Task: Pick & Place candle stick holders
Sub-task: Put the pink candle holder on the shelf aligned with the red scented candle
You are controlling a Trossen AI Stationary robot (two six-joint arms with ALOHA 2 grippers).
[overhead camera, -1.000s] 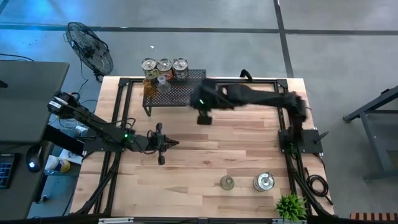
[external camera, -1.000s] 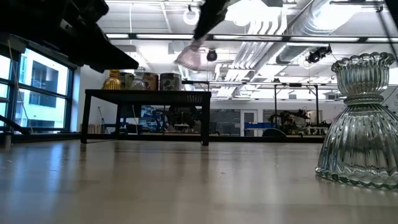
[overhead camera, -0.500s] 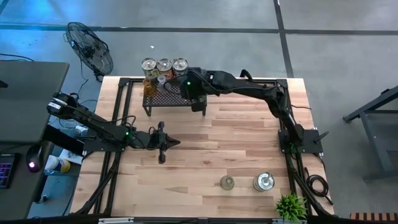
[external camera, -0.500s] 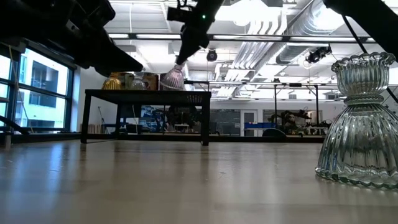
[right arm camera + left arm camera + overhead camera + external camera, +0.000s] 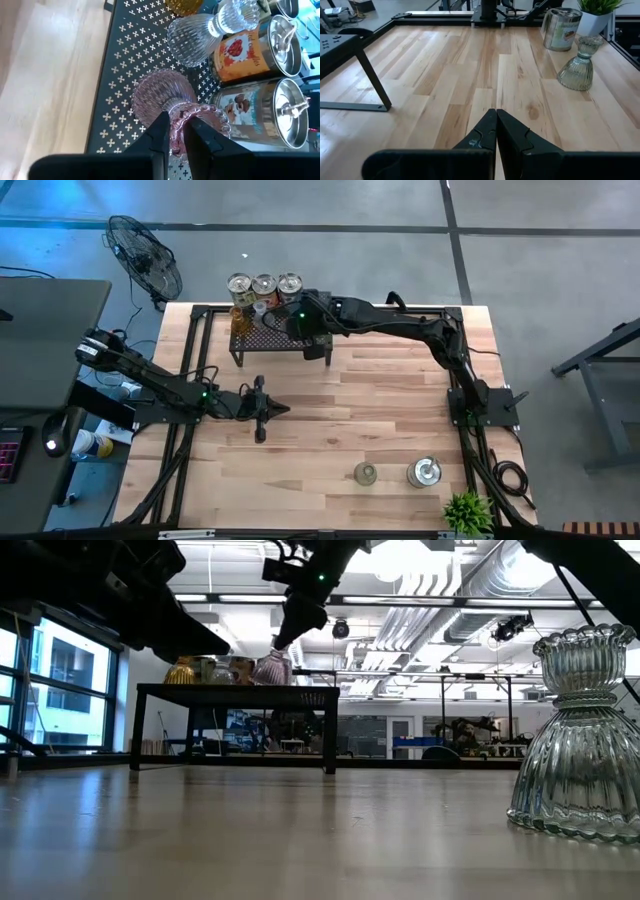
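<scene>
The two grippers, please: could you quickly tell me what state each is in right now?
Left gripper: shut, empty, over the table.
Right gripper: shut on the pink glass holder, at the black rack.

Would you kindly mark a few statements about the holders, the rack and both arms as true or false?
1. The right gripper is shut on the pink glass holder over the black perforated rack. True.
2. The left gripper holds a silver holder. False: its jaws are shut on nothing, above bare wood of the table.
3. A clear glass holder stands on the table beside a silver tin. True.
4. The rack carries nothing yet. False: an amber holder, another clear holder and silver tins already sit there.
5. The small green plant is on the rack. False: it stands at the table's near right corner.
</scene>
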